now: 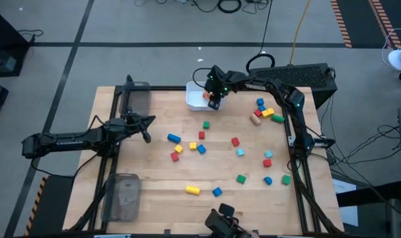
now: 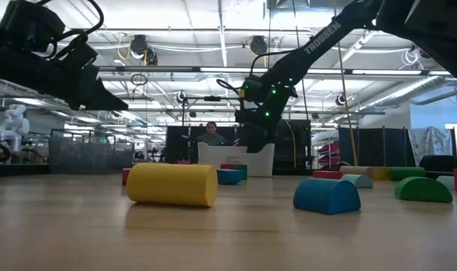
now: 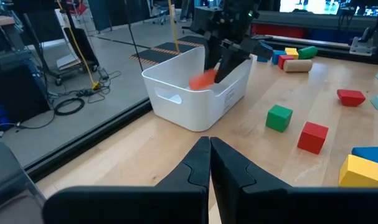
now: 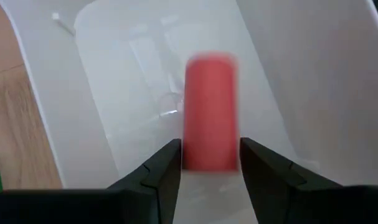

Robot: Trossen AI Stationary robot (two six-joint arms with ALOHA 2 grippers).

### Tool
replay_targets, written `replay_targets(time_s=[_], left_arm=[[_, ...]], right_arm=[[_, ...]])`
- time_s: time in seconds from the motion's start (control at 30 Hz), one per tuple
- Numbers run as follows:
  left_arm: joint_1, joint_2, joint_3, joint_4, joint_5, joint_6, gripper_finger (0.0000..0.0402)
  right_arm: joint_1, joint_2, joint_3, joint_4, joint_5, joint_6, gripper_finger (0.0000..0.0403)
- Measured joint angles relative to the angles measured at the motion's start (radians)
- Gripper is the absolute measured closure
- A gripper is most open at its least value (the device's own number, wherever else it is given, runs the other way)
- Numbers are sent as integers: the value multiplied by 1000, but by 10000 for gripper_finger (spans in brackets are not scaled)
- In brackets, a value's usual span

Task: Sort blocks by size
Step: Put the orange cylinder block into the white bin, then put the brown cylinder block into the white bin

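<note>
My right gripper (image 1: 214,102) hangs over the white bin (image 1: 195,98) at the table's far edge, fingers open and pointing down into it. A red cylinder block (image 4: 210,112) shows blurred between and just beyond its fingertips, above the bin's floor; it also shows in the left wrist view (image 3: 203,79). My left gripper (image 1: 146,135) is shut and empty above the table's left part. Many coloured blocks lie loose on the table, among them a yellow cylinder (image 1: 192,190) and a blue piece (image 1: 217,192). My right gripper stands with one finger (image 4: 164,168) on each side of the red cylinder's near end (image 4: 210,158), coming from above with the cylinder lying along the fingers. A thin gap seems to show on each side; I cannot tell whether the fingers touch it.
Two clear grey trays stand along the table's left edge, one far (image 1: 137,96) and one near (image 1: 124,195). A cluster of blocks (image 1: 263,111) lies at the far right. Other blocks are scattered over the middle and right (image 1: 236,142).
</note>
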Motion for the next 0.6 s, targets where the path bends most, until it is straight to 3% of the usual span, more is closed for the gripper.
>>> replay_targets(time_s=[0.33,0.6], left_arm=[[0,0,0,0,0,0,386],[0,0,0,-18,0,-2,386]], right_arm=[[0,-8,0,2,6,-4,239],[5,-111,0,-29,6,-4,239]])
